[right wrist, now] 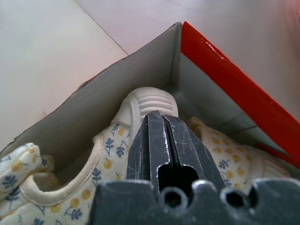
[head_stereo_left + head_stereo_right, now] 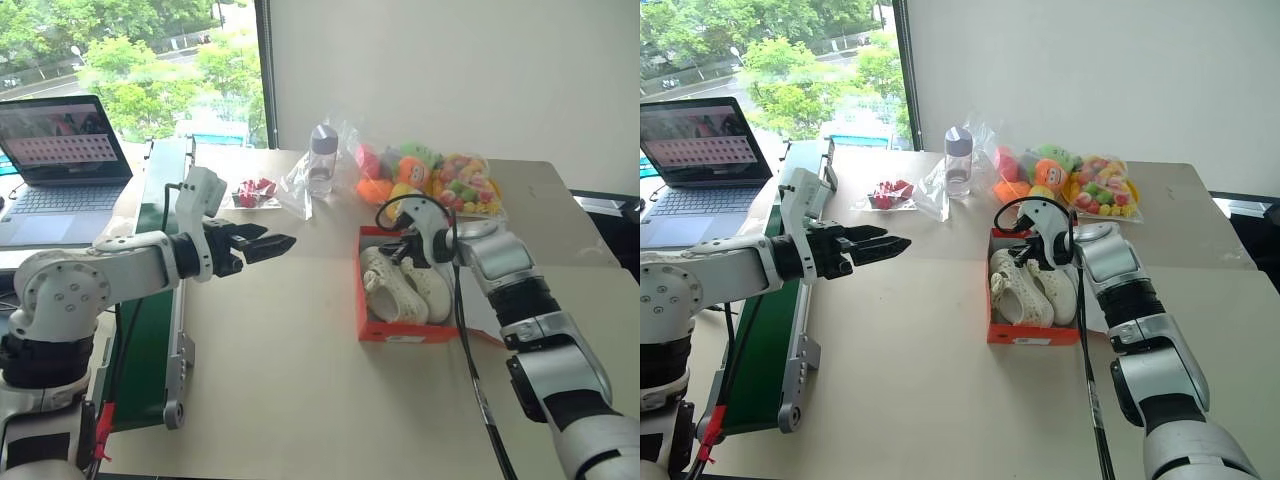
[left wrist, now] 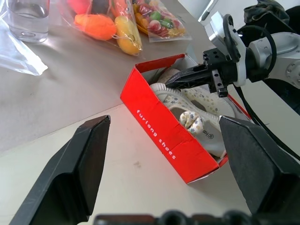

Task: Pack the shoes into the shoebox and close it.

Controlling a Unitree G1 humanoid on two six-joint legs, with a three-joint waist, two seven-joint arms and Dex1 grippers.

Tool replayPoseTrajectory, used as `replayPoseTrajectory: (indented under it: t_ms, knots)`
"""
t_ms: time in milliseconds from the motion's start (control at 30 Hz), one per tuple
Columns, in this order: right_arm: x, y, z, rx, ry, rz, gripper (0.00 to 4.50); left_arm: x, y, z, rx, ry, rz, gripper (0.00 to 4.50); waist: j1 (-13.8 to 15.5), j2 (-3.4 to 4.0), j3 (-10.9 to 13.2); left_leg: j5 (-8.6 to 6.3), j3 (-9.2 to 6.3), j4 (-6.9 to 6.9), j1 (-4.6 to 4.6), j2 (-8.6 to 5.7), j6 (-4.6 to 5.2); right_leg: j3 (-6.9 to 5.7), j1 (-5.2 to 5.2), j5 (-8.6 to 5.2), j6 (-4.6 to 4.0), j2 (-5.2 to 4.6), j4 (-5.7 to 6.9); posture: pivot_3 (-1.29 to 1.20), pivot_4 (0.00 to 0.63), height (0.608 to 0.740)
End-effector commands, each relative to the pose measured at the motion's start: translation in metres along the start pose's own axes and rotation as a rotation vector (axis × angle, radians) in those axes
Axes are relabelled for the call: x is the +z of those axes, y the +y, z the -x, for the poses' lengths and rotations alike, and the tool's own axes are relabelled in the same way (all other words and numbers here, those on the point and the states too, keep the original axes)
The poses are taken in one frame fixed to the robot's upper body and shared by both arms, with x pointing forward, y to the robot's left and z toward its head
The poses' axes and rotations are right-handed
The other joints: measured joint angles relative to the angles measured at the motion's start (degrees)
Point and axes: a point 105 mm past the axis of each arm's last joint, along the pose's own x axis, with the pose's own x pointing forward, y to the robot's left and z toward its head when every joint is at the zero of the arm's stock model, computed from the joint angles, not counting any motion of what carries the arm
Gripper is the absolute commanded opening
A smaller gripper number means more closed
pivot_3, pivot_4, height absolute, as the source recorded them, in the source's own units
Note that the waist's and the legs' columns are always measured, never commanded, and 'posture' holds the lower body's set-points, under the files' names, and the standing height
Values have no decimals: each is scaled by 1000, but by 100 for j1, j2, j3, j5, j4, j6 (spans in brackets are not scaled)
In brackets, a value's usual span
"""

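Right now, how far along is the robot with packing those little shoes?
Both small cream-white soft shoes already lie inside the shallow orange-red cardboard shoebox. The right gripper, shut, is pressing down among them. The left gripper hovers open beside the box. Closing the box is left.

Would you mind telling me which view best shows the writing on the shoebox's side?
The left wrist view: the shoebox turns its lettered red wall to it. The eye views show the box from above, both shoes inside; the right wrist view shows an inner corner.
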Motion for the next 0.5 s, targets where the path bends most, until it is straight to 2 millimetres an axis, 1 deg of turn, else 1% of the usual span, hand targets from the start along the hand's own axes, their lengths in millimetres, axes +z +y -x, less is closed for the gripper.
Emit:
replayPoseTrajectory:
  t_ms: [33, 100, 167, 233, 267, 333, 367, 433, 467, 500]
  knots:
    - [-15, 3, 2, 24, 52, -63, 50, 6, -8, 3, -24, -24, -26, 3958, 2, 0, 0, 1, 0, 0, 1, 0, -1, 0, 0, 0, 0, 0, 1, 0, 150, 740]
    - [4, 3, 15, 41, -4, -80, 50, 5, -9, 2, -36, -13, -29, 3958, 2, 1, 1, 1, -1, 0, 0, 0, -2, 0, -2, 0, 0, 0, 4, 0, 150, 740]
    - [34, 7, 40, 74, -98, -100, 50, 3, -10, 0, -55, 10, -37, 3958, 4, 2, 2, 2, -1, -1, -6, 1, -3, 0, -9, 0, -1, 0, 4, 0, 150, 740]
    - [57, 13, 63, 111, -172, -120, 50, 2, -12, -2, -77, 30, -49, 3958, 10, 10, 12, 3, -2, -1, -17, 1, -2, 0, -18, 2, -2, 0, 4, 0, 150, 740]
    - [65, 16, 75, 124, -204, -130, 50, 1, -14, -4, -96, 43, -57, 3958, 11, 10, 13, 3, -1, -2, -26, 0, -1, 0, -27, 3, -1, 0, 4, 0, 150, 740]
    - [73, 21, 91, 142, -245, -164, 50, -1, -17, -6, -123, 62, -71, 3958, 14, 10, 13, 4, -3, -1, -41, 0, 1, -2, -40, 26, 16, 1, 4, 0, 150, 740]
    - [74, 20, 101, 128, -260, -172, 50, -3, -19, -8, -140, 79, -80, 3958, 15, 10, 13, 5, -4, -1, -45, 1, 2, -4, -43, 30, 19, 2, 3, 0, 150, 740]
    - [76, 20, 126, 108, -299, -200, 50, -9, -23, -13, -183, 123, -107, 3958, 16, 10, 13, 4, -3, -1, -48, 1, 3, -6, -46, 26, 24, 2, 1, 0, 150, 740]
    - [75, 22, 135, 102, -303, -209, 50, -11, -24, -15, -202, 140, -119, 3958, 34, 11, 14, 4, -2, -1, -47, 1, 4, -6, -46, 22, 30, 2, 2, 0, 150, 740]
    - [68, 25, 145, 90, -296, -224, 50, -13, -26, -18, -229, 156, -133, 3958, 38, 11, 14, 3, -3, -1, -55, 0, 4, -7, -49, 21, 30, 1, 0, 0, 150, 740]
